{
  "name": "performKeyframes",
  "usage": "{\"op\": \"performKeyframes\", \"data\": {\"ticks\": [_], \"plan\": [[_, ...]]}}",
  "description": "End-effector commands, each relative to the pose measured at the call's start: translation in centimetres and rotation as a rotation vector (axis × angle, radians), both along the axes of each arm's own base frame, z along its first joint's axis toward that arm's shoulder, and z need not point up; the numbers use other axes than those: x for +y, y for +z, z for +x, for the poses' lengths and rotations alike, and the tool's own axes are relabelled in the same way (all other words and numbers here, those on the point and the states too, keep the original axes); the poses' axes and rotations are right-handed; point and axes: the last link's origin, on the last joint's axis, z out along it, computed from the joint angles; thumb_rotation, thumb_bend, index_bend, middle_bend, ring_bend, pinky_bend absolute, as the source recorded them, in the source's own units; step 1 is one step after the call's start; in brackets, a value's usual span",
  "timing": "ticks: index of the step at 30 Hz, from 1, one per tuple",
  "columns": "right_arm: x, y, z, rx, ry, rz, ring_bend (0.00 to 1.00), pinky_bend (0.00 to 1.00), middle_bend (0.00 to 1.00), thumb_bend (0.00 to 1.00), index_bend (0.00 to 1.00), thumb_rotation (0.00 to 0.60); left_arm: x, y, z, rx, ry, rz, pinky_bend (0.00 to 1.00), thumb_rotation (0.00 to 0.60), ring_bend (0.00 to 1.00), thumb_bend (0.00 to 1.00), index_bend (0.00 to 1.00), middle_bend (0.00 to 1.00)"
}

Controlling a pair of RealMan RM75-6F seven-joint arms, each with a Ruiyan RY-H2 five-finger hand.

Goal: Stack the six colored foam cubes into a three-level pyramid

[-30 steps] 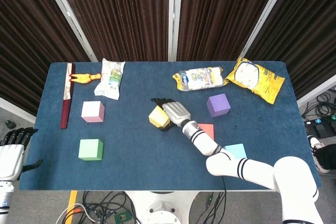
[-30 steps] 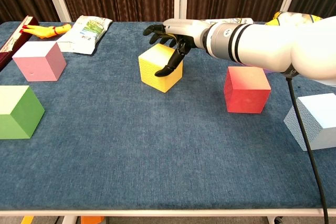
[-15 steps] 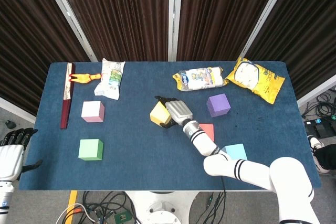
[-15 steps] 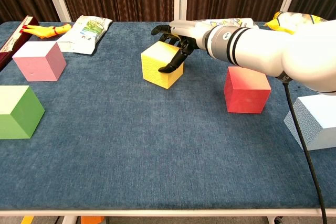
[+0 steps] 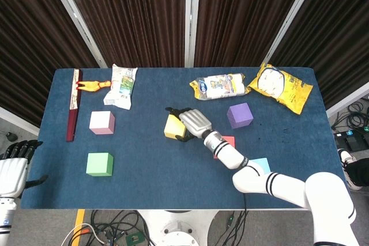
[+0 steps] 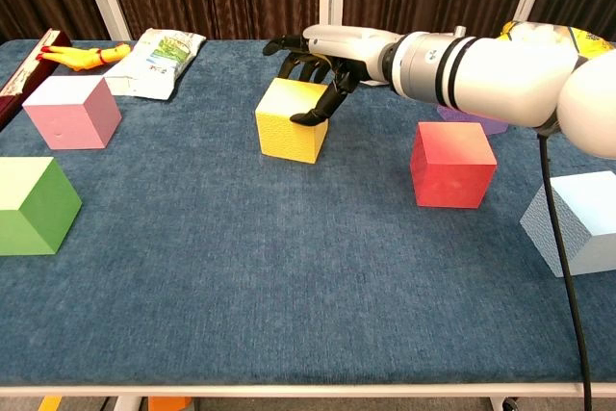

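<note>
No writing on any packet is sharp enough for me to read; the print on the three bags shows only as colored blurs. I count six foam cubes on the blue cloth-covered table (image 5: 150,159), each with a finely pebbled surface and crisp square edges, all lying singly with none stacked. My right hand (image 6: 322,60) is draped over the yellow cube (image 6: 292,120), dark fingers curled down its far side and thumb pressed on the near right edge, so I touch it while it sits flat on the cloth near the middle of the table. The red cube (image 6: 452,164) sits to the right of it, apart, with the light blue cube (image 6: 577,223) nearer the front right edge and the purple cube (image 5: 240,115) farther back, mostly hidden behind my forearm in the chest view. At the left are the pink cube (image 6: 73,111) and, in front of it, the green cube (image 6: 31,204), well apart from the rest. Along the back lie a white-and-green crinkled bag (image 5: 123,86), a clear bag with blue print (image 5: 219,86) and a puffy yellow bag (image 5: 280,87). One dark red bar (image 5: 72,105) lies along the left edge, a yellow rubber chicken (image 5: 95,85) just beside its far end. My left hand (image 5: 14,165) hangs off the table's left front corner, holding nothing, fingers slightly apart.
</note>
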Motion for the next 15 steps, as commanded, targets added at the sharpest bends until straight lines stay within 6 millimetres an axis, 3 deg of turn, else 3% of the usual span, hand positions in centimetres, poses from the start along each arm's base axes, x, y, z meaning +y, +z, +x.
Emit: {"op": "performKeyframes", "data": {"ticks": [1, 8, 15], "plan": [[-0.7, 0.7, -0.7, 0.058, 0.089, -0.017, 0.23, 0.21, 0.19, 0.24, 0.03, 0.600, 0.0, 0.0, 0.0, 0.000, 0.001, -0.001, 0.13, 0.600, 0.10, 0.00, 0.17, 0.15], [-0.6, 0.1, -1.2, 0.095, 0.123, -0.011, 0.23, 0.22, 0.19, 0.23, 0.03, 0.600, 0.1, 0.0, 0.1, 0.001, 0.002, -0.002, 0.13, 0.600, 0.10, 0.00, 0.17, 0.15], [-0.4, -0.5, -0.8, 0.053, 0.109, 0.007, 0.22, 0.22, 0.18, 0.12, 0.04, 0.600, 0.0, 0.0, 0.0, 0.000, 0.006, 0.000, 0.13, 0.600, 0.10, 0.00, 0.17, 0.15]]}}
